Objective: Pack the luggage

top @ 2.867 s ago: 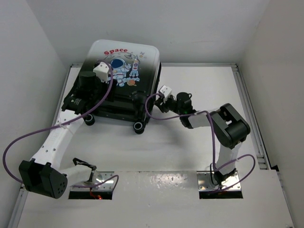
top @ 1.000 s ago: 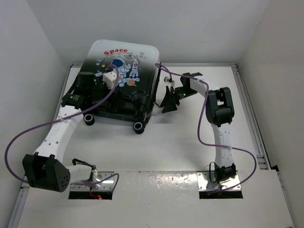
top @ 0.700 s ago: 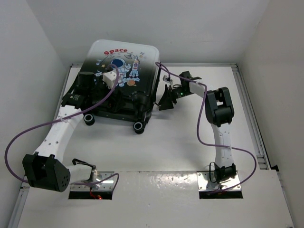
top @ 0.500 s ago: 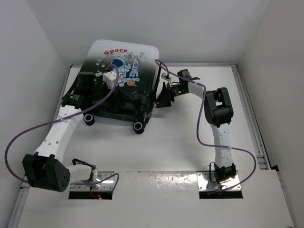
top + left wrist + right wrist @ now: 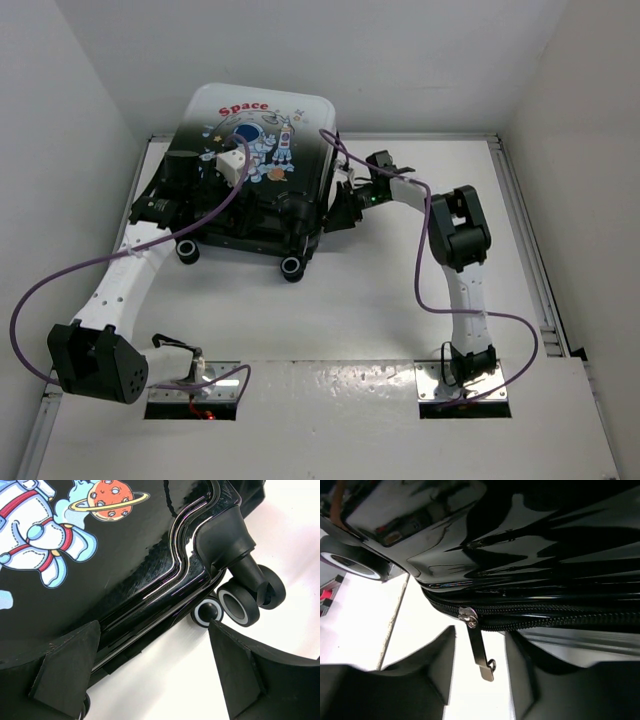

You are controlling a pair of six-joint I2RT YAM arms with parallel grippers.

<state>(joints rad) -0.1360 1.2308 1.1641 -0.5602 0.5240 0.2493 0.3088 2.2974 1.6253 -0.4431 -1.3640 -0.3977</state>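
Right gripper [image 5: 479,647] had closed in on the glossy white-to-black astronaut-print suitcase [image 5: 255,150] at the white table's [image 5: 400,300] far left. Its jaws were narrowing around the silver zipper pull [image 5: 481,655], not yet pinching it, so zipping seemed next. Left gripper [image 5: 155,665] gaped wide.

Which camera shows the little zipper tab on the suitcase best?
The right wrist view. The zipper pull hangs big and clear there, between the fingers of the right gripper. From the top it cannot be made out. The left wrist view shows only the luggage shell and casters.
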